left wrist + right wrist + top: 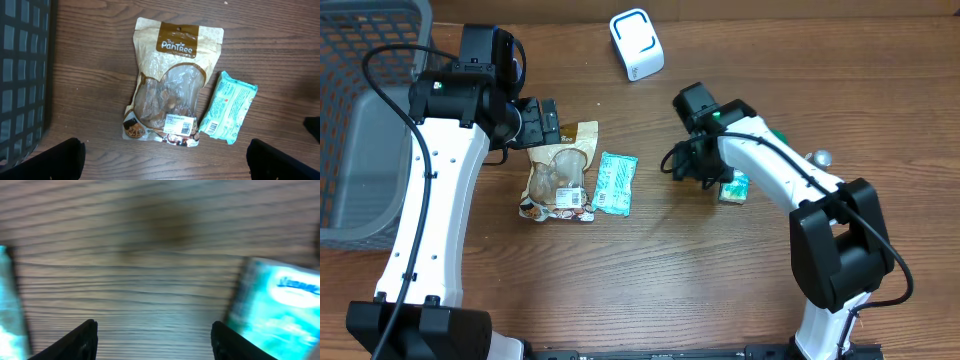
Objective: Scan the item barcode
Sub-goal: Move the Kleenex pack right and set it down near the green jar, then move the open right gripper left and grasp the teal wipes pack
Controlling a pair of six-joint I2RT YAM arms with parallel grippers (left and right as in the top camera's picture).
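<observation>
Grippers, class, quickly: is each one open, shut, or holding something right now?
Left gripper: jaws open, holding nothing, above the snack pouch.
Right gripper: jaws open, nothing between them, teal packet off to one side.

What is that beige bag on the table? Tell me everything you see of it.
The beige pouch looks like crinkly plastic, with "The PanTree" printed on a brown patch at its top. A clear window in the middle shows brown pieces inside. A white label sits near its bottom edge. It lies flat, face up, on the wooden table, with nothing gripping it. A teal packet lies close beside its lower right corner; whether they touch is unclear.
</observation>
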